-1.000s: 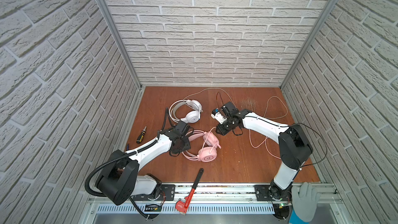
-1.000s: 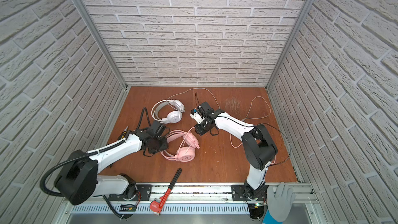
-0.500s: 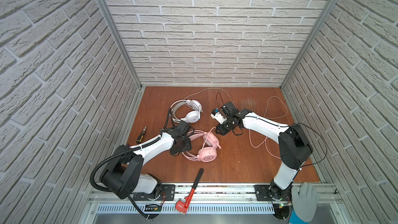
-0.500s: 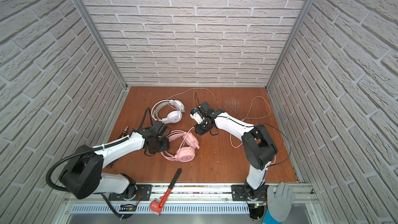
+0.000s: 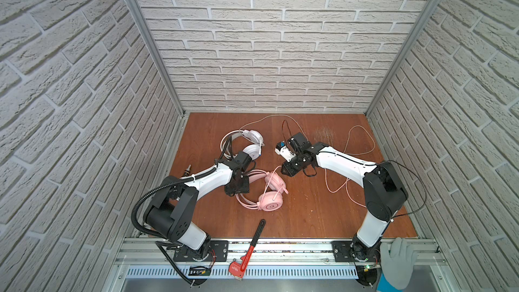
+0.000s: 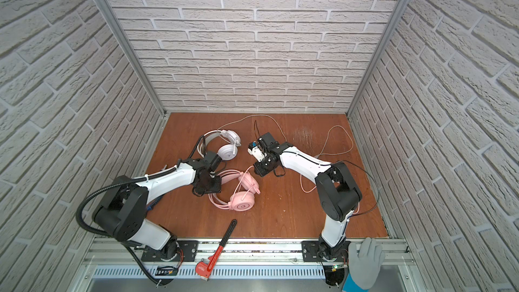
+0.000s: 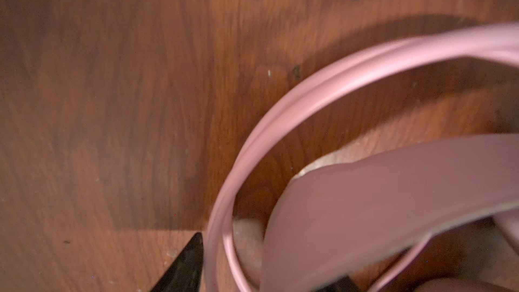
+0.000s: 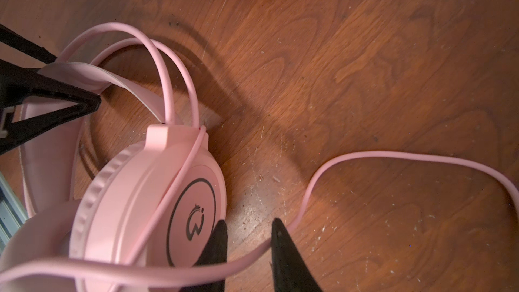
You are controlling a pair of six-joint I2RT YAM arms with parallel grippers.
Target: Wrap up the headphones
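a: where's the pink headset [image 5: 270, 202]?
b: on the table [image 5: 309, 220], a bit left of centre, nearer the front edge than the back. on its side, headband toward the left edge
a: left gripper [image 7: 261, 276]?
b: down over the headband. one finger outside the wire hoops [image 7: 280, 113], the other past the inner strap [image 7: 393, 192], so both sit in the gap. can't tell if it's squeezing them
a: right gripper [image 8: 249, 221]?
b: just beside the ear cup [image 8: 157, 192] nearer the back edge. fingers parted, table showing between them. pink cable [image 8: 407, 157] crosses the gap, not pinched, then loops off toward the right edge
a: white headset [image 5: 252, 139]?
b: behind the pink one, toward the back edge. white cable [image 5: 264, 119] arcs along the back edge
a: anything else?
b: pipe wrench [image 5: 254, 244] across the front edge, red head on the rail [image 5: 280, 248]. empty glove [image 5: 397, 259] on the rail by the right arm's base
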